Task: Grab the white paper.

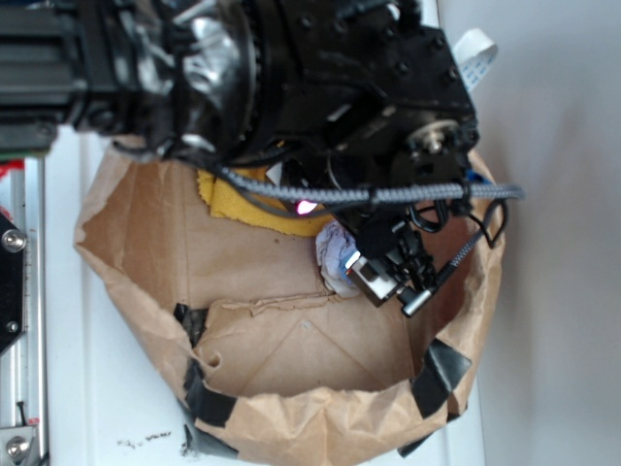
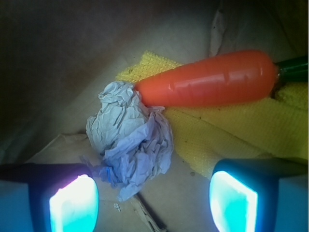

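White paper (image 2: 130, 140) on brown bag floor (image 1: 301, 354) — jaws spread wide above; carrot (image 2: 212, 79) touching

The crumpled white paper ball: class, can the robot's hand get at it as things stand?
Probably yes. The hand is open, and the crumpled white paper ball lies uncovered ahead of its fingers, though the orange toy carrot touches the ball's far side.

surface: white table (image 1: 107, 388) | on it: open brown paper bag (image 1: 291, 427), black-taped at the rim
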`<move>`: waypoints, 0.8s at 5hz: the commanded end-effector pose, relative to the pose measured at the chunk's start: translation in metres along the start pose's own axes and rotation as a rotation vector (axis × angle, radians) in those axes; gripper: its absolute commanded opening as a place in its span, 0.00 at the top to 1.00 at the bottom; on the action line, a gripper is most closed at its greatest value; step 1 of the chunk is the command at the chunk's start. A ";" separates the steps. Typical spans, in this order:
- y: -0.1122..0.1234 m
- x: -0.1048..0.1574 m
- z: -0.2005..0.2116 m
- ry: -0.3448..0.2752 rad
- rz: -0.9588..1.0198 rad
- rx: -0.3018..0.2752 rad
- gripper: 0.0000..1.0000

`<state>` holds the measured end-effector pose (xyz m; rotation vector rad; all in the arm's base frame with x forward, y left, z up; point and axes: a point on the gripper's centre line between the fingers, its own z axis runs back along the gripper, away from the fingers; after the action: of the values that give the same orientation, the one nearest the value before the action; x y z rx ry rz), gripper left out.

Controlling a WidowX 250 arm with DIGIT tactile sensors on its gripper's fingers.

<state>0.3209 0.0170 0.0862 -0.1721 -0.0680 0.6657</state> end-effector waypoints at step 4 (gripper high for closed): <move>-0.030 0.032 0.009 -0.041 0.047 -0.001 0.00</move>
<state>0.3504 0.0123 0.0733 -0.1367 -0.0223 0.7343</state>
